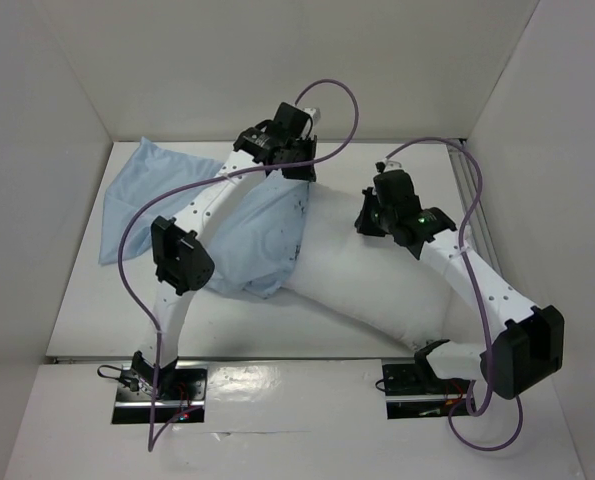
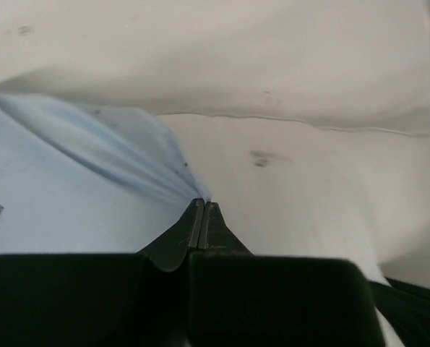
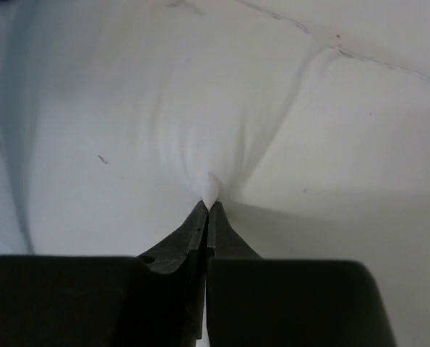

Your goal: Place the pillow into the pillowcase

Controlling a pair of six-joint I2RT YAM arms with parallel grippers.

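The left gripper (image 2: 202,208) is pinching the light blue pillowcase (image 1: 162,195) at its edge, jaws fully together. The right gripper (image 3: 209,206) is nipping a tuft of the white pillow (image 1: 372,285). The pillow is lying on the table (image 1: 87,312), its left end seemingly sitting inside the pillowcase.

The pillow (image 1: 377,290) is covered in smooth, matt white cloth; the pillowcase (image 1: 147,190) is made of thin, wrinkled fabric.

Top view: pillow (image 1: 367,280) left end covered by pillowcase (image 1: 147,195); pillowcase partly blocked by L arm (image 1: 215,203); pillow right side partly hidden behind R arm (image 1: 474,287).
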